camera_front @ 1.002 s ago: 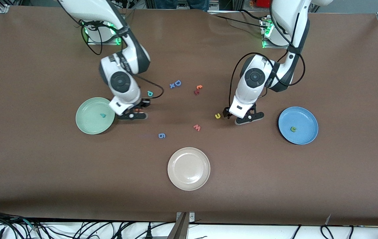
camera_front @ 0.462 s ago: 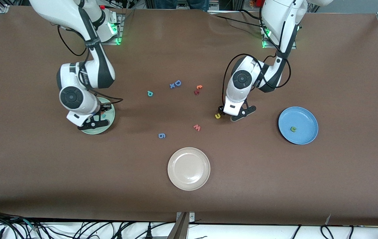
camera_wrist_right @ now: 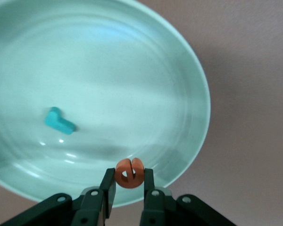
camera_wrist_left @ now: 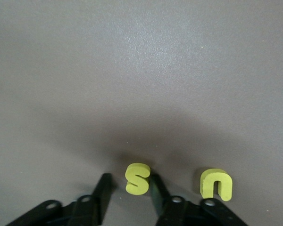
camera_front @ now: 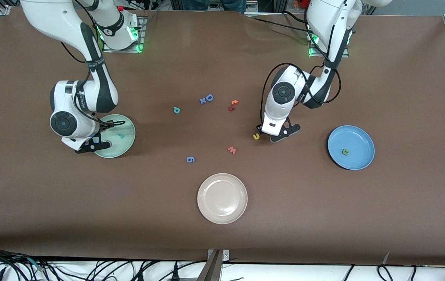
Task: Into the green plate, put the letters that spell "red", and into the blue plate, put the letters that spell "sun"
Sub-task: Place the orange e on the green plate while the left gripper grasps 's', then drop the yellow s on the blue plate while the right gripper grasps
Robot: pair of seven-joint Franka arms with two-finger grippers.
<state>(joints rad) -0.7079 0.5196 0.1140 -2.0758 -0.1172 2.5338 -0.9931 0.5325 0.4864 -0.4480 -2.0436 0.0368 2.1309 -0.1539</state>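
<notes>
Since the earlier frame, the right gripper [camera_wrist_right: 127,188] has carried the orange "e" [camera_wrist_right: 129,173], clamped in its jaws, over the green plate [camera_front: 128,137] rim. The left gripper [camera_wrist_left: 130,190] jaws straddle the yellow "s" [camera_wrist_left: 137,178]; grip uncertain.

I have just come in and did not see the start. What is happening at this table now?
Two robot arms are sorting small foam letters into plates. The right gripper holds the orange foam "e" over the round pale green plate, where a small teal "r" already lies. The left gripper is down at the table with its fingers around the yellow foam "s", beside the yellow "u". The round blue plate holds a green "n". The teal "d" remains on the table.
</notes>
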